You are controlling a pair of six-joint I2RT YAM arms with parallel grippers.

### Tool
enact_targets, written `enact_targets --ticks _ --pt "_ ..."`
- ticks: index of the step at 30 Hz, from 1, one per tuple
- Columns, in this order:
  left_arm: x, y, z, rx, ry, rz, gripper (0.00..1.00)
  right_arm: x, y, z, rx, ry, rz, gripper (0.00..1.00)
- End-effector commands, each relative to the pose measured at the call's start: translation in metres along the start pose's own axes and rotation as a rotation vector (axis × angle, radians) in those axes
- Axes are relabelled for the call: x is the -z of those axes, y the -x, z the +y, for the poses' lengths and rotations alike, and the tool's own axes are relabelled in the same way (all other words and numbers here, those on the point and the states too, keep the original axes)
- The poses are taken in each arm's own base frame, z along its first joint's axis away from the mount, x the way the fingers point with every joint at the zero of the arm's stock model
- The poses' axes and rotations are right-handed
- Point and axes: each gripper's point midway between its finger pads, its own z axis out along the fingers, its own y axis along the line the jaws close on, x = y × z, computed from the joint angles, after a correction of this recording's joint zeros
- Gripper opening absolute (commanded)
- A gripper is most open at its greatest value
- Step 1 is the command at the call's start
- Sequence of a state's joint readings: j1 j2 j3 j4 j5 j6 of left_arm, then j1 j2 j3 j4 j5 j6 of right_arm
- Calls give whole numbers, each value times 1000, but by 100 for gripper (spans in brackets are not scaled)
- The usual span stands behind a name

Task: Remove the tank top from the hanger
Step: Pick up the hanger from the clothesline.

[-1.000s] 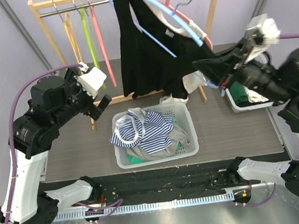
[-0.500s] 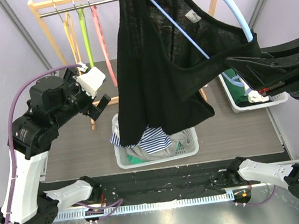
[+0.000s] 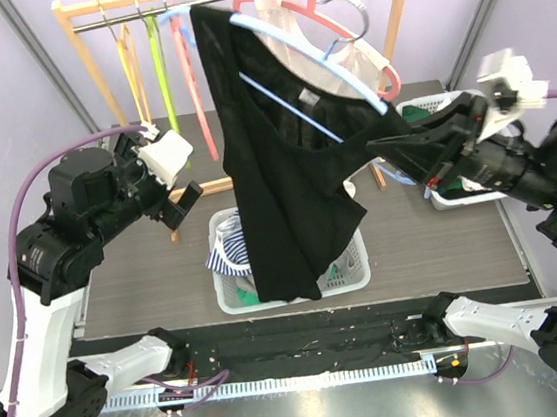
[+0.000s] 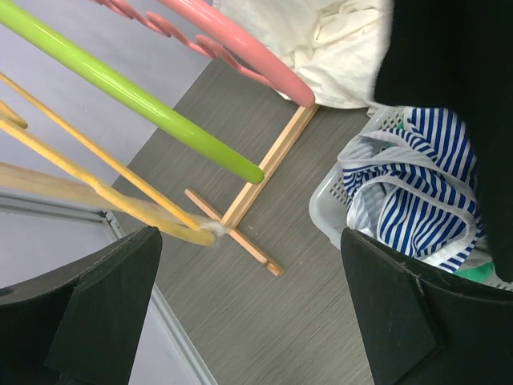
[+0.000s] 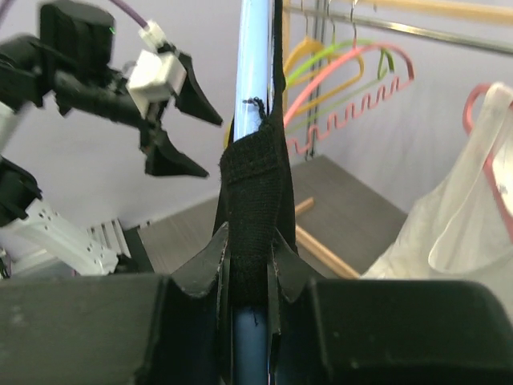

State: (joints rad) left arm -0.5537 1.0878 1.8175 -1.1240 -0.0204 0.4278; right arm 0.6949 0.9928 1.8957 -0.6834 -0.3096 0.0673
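The right gripper (image 3: 384, 148) is closed on the low end of a blue hanger (image 3: 313, 49), which it holds tilted above the table (image 3: 146, 284). The black tank top (image 3: 281, 188) hangs from the hanger, its hem in front of the white basket (image 3: 357, 260) at the middle of the near edge. The left gripper (image 3: 179, 202), jaws spread and empty, hovers by the rack (image 3: 87, 59) toward the far-left corner. A white bin (image 3: 458, 196) sits at the right edge.

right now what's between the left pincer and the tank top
Top view: between left pincer and tank top, only the rack's wooden foot and a pink hanger.
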Motion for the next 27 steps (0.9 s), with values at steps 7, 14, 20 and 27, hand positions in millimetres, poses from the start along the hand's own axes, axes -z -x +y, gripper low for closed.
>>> enact_targets --ticks 7,14,20,27 --pt "43 23 12 -21 51 -121 100 8 -19 0 39 4 42 1" --pt "51 50 13 -26 22 -200 100 25 -15 -6 53 -63 27 1" --pt "43 66 19 -26 22 -231 100 40 28 -49 97 -329 -106 1" --pt "42 92 13 -4 -43 -305 100 10 40 -45 109 -262 -80 1"
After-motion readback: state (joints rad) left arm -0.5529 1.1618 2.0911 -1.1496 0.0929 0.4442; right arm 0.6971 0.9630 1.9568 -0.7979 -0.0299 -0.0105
